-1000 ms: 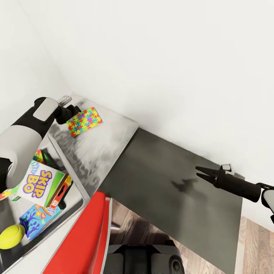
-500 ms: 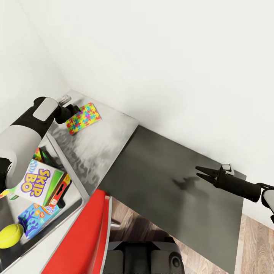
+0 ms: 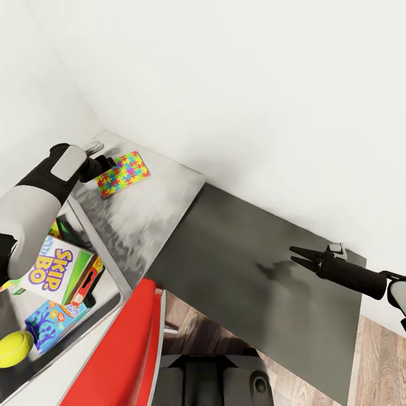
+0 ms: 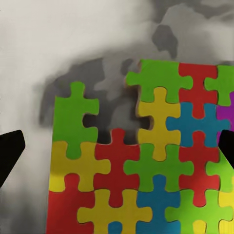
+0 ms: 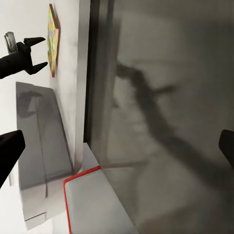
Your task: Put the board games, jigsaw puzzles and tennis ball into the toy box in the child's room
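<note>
A jigsaw puzzle (image 3: 123, 174) box lies flat on the light grey table (image 3: 152, 217) near the wall corner. My left gripper (image 3: 110, 164) is open at its far-left edge. In the left wrist view the puzzle (image 4: 146, 165) lies between the two spread fingertips (image 4: 9, 152). The toy box (image 3: 97, 237) at the lower left holds the Skip-Bo game (image 3: 49, 269), a blue game box (image 3: 53, 318), a green-edged box (image 3: 57, 230) under the arm, and the tennis ball (image 3: 14, 348). My right gripper (image 3: 299, 256) hangs open and holds nothing over the dark section.
The dark grey cabinet top (image 3: 242, 282) adjoins the light grey top on the right. A red-edged object (image 3: 121, 349) stands just below the toy box. White walls close off the table's back. Wood floor (image 3: 383, 361) shows at the lower right.
The whole head view has shifted slightly, so the camera moved. Both arms and the puzzle box keep nearly the same places relative to the table.
</note>
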Controlling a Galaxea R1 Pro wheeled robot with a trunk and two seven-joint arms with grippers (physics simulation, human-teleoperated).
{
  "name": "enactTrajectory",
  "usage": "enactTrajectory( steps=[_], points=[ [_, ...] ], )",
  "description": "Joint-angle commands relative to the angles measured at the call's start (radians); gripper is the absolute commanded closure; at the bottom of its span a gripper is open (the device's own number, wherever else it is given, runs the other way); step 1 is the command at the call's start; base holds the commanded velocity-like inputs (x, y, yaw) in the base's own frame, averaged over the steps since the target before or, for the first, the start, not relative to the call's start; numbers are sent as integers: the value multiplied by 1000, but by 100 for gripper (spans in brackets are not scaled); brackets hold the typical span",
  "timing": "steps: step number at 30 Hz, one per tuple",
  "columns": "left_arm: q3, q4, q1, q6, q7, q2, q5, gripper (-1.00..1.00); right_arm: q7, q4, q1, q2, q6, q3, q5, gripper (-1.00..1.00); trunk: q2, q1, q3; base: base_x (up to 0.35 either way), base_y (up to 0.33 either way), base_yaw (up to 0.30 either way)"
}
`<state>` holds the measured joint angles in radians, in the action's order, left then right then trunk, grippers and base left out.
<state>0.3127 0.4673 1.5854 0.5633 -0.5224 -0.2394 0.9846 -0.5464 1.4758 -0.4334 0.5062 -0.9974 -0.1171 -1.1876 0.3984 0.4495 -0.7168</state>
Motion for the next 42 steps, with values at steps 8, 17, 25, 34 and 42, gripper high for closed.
enactTrajectory(
  steps=[8,17,25,34,42],
  points=[
    [8,2,1,0,-8,-1,5,-100,-6,0,-1,0,-4,-1,5,-100,2,1,-2,0,0,0],
    [8,1,1,0,-9,-1,3,-100,-6,0,-1,0,-4,-1,5,-100,2,1,-2,0,0,0],
    [8,1,1,0,-9,-1,3,-100,-6,0,-1,0,-4,-1,5,-100,2,1,-2,0,0,-22],
    [8,2,1,0,-8,-1,3,-100,-6,0,-1,0,-4,-1,5,-100,2,1,-2,0,0,-191],
    [8,2,1,0,-8,-1,4,-100,-6,0,-1,0,-4,-1,5,-100,2,1,-2,0,0,-147]
  ],
)
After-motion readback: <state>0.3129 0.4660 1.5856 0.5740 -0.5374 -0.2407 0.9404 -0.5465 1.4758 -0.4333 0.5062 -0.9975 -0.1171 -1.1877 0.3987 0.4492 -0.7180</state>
